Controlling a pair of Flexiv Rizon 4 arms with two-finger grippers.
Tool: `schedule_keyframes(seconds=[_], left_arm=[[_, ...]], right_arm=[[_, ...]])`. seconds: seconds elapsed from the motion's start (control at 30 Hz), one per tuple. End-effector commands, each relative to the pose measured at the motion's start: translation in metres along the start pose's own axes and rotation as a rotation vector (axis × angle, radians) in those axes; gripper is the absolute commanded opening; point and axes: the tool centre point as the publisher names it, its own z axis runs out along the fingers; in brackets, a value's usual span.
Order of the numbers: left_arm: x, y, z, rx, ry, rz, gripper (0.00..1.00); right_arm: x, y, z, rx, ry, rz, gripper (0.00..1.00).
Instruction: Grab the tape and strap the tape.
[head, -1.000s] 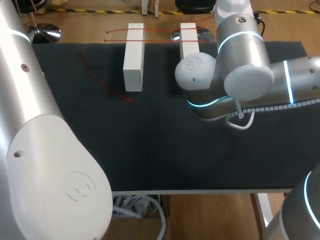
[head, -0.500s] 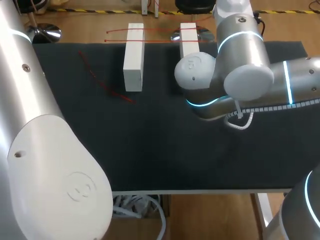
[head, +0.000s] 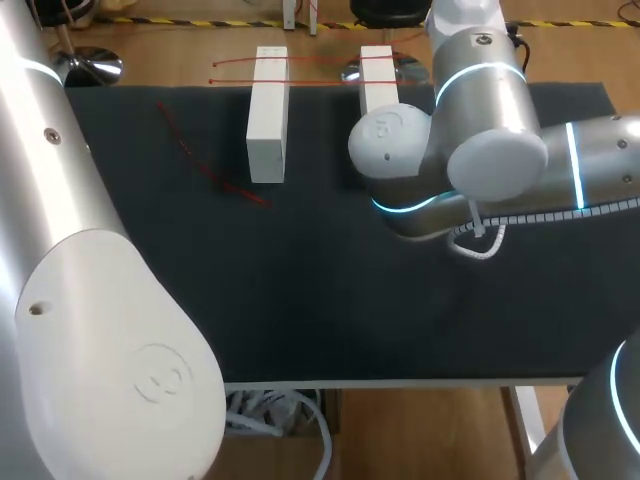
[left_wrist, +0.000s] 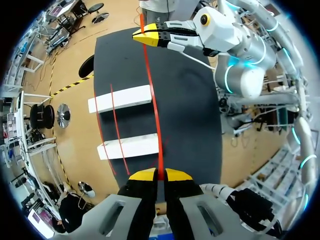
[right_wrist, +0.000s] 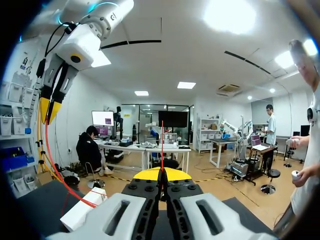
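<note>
Above the table, left fingers and right fingers pinch red tape.

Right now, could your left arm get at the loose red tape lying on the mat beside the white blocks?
Probably not yet. The left arm's fingers are shut on a stretched red tape whose other end the right arm's fingers hold, so they must let go first. The loose tape lies uncovered.

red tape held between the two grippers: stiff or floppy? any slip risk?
Likely floppy: the red tape looks straight only because it is pinched taut between the left gripper and right gripper. The loose strand on the table lies wavy. It is probably very light, being so thin. Slip seems possible, since each gripper pinches just a narrow strip.
</note>
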Motion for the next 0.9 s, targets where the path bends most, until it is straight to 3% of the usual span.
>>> schedule_keyframes(seconds=[0.03, 0.23, 0.47, 0.6, 0.9], left_arm=[[-0.003, -0.001, -0.002, -0.005, 0.007, 0.0, 0.0], [-0.003, -0.001, -0.002, -0.005, 0.007, 0.0, 0.0], [-0.003, -0.001, -0.002, -0.005, 0.007, 0.0, 0.0], [-0.003, -0.001, -0.002, -0.005, 0.007, 0.0, 0.0], [-0.003, -0.001, -0.002, -0.005, 0.007, 0.0, 0.0]], right_arm=[[0.003, 0.001, -0.004, 0.023, -0.005, -0.097, 0.0], [0.011, 0.004, -0.012, 0.084, -0.092, -0.305, 0.0], [0.014, 0.014, -0.016, 0.036, -0.259, -0.557, 0.0], [0.02, 0.017, -0.019, 0.054, -0.338, -0.562, 0.0], [0.028, 0.011, -0.019, 0.115, -0.336, -0.607, 0.0]])
